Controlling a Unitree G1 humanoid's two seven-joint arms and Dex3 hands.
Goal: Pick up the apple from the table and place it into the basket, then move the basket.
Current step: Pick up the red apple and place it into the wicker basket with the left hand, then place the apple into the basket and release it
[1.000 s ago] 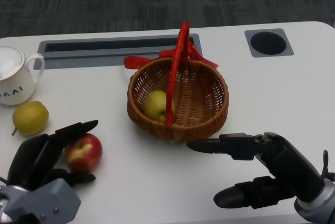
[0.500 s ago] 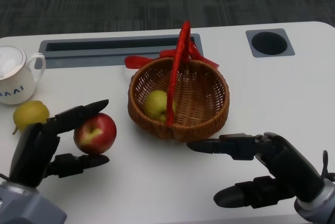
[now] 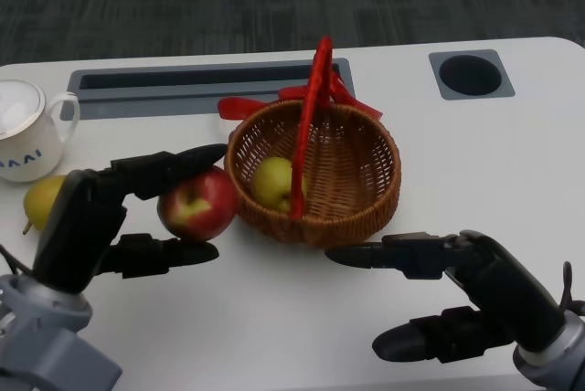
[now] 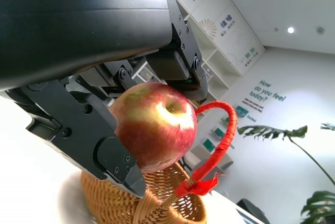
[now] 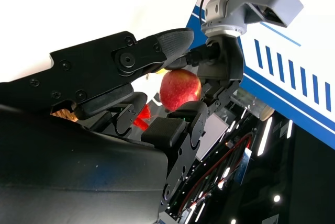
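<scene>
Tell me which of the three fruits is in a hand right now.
The red apple, gripped by the left hand beside the basket. The green fruit lies inside it; the pear sits on the table.

You see a red apple [image 3: 198, 206] with a yellow-green blush, pinched in the black left robot hand [image 3: 101, 222]. The basket [image 3: 352, 185] at frame centre is brown woven wicker with a red handle [image 3: 310, 115] and red ribbon. A yellow-green fruit [image 3: 273, 181] lies inside it. At far left, a yellow pear [image 3: 41, 199] and a white mug [image 3: 27, 131] with grey lettering. The worktop [image 3: 512, 163] is white, the right robot hand [image 3: 448, 295] black.
</scene>
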